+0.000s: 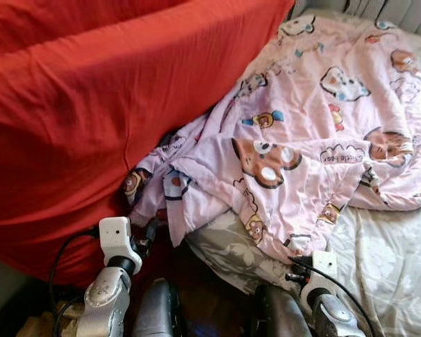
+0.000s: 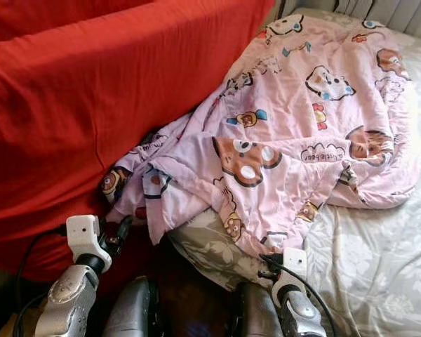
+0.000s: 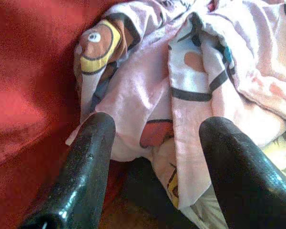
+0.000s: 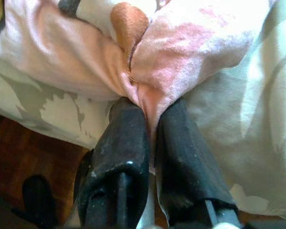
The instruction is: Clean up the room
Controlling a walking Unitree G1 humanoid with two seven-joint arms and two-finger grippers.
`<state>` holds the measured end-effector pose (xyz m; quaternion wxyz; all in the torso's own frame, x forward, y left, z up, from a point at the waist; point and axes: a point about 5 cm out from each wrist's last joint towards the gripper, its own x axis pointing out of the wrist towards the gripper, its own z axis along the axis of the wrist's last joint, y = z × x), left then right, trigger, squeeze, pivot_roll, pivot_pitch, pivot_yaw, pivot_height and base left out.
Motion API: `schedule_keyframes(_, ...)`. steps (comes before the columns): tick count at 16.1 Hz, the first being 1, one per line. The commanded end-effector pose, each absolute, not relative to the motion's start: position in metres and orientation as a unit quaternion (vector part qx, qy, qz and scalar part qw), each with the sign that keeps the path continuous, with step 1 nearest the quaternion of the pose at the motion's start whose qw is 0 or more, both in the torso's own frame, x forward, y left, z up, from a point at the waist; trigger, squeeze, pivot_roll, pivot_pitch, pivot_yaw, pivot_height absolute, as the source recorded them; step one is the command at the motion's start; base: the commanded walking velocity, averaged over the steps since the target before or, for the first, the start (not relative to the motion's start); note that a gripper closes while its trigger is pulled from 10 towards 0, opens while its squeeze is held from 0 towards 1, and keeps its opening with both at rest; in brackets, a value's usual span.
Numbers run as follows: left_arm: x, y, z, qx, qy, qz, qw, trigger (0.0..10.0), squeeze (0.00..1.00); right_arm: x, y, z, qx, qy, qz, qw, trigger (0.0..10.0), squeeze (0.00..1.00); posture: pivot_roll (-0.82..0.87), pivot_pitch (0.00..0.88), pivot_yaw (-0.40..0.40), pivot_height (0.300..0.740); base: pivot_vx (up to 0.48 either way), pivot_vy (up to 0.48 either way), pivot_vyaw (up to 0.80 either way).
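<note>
A pink cartoon-print blanket lies rumpled across the bed ahead of me, its near edge spilling over the side toward both of my end effectors. I judge it light, soft and limp: it should bunch and drag instead of lifting as 1 piece, and a thin pinch of its smooth cloth could slip free. A corner or a folded hem looks like the safest place to take hold, since a doubled layer gives the pads more to bite.

My right end effector is already closed on such a fold, its 2 black fingers pressed together with a pink pleat of the blanket caught between them, directly at the fingertips, where the fabric overhangs the grey floral sheet.

My left end effector stands wide apart and holds nothing. The blanket's hanging corner sits just ahead of it, between the 2 fingers but not yet touched by either, as far as I can tell. A red cover rises close beside that left end effector, on its outer side, and dark wood floor shows below both.
</note>
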<state>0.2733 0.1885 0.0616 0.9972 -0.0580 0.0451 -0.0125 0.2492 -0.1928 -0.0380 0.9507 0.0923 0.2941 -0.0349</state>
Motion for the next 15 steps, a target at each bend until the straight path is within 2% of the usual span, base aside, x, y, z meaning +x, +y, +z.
schedule_keyframes(1,0.269,0.19,0.054,-0.057,0.057,-0.008,0.997,10.0,0.0,0.246,-0.202,-0.037,0.103,0.278,-0.052,0.954,0.0,0.0,0.08,0.137,-0.04,0.62,0.0,0.0,0.0)
schedule_keyframes(2,0.269,0.19,0.054,-0.057,0.057,-0.007,0.997,10.0,0.0,0.246,-0.203,-0.036,0.105,0.273,-0.052,0.955,0.0,0.0,0.08,0.137,-0.04,0.62,0.0,0.0,0.0)
schedule_keyframes(3,0.268,0.191,0.05,-0.055,0.061,-0.005,0.997,10.0,0.0,0.249,-0.206,-0.032,0.113,0.252,-0.057,0.959,10.0,0.0,0.07,0.125,-0.038,0.62,0.0,0.0,0.0)
schedule_keyframes(6,0.269,0.193,0.047,-0.054,0.065,-0.002,0.996,10.0,0.0,0.252,-0.207,-0.027,0.128,0.225,-0.046,0.965,10.0,0.0,0.07,0.118,-0.03,0.625,0.0,0.0,0.0)
schedule_keyframes(11,0.272,0.201,0.043,-0.053,0.071,0.008,0.996,10.0,0.0,0.253,-0.201,-0.025,0.098,0.219,-0.014,0.971,10.0,0.0,0.07,0.091,-0.016,0.675,0.0,0.0,0.0)
schedule_keyframes(15,0.264,0.213,0.026,-0.055,0.105,0.031,0.992,10.0,0.0,0.256,-0.209,-0.019,0.106,0.194,-0.042,0.974,10.0,0.0,0.06,0.069,-0.002,0.725,0.0,0.0,0.0)
